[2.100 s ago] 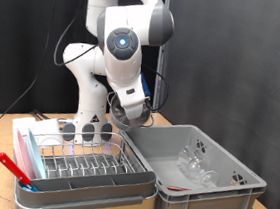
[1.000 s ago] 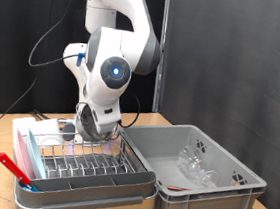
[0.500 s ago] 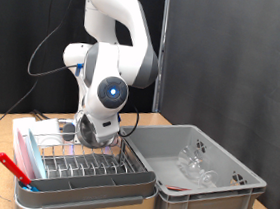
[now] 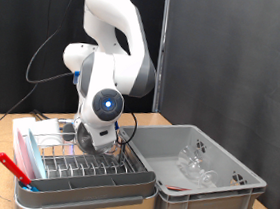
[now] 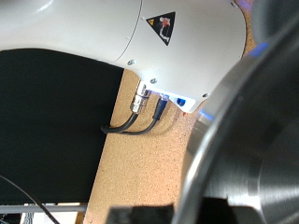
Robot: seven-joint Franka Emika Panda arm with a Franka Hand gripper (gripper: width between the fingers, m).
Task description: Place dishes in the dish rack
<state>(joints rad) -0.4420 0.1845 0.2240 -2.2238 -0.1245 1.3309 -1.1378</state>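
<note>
While the arm folds low over the dish rack [image 4: 85, 165], which sits at about 7 o'clock in the exterior view, the gripper [image 4: 98, 140] hangs just above the rack's rear prongs. Its fingers are nearly shut, closed on something thin. The wrist view is filled on one side by a curved, shiny grey surface very near the lens, probably the steel bowl [image 5: 248, 140], with the corkboard table [image 5: 140, 177] behind it. It is gripped, not merely close. Such a bowl would likely be light, stiff and slippery, best pinched across its thin rim, since the rounded wall would slide between the pads. The clear glass pieces [image 4: 196, 163] lie in the grey bin [image 4: 221, 194] at about 4 o'clock; they look fragile and slick, and want a gentle hold on a rim or wall. Compared with two seconds ago, the arm has swung from over the rack's edge nearest the bin towards 9 o'clock and dropped lower over the rack. The glass pieces and the red utensil [image 4: 13, 166] have not moved.
</note>
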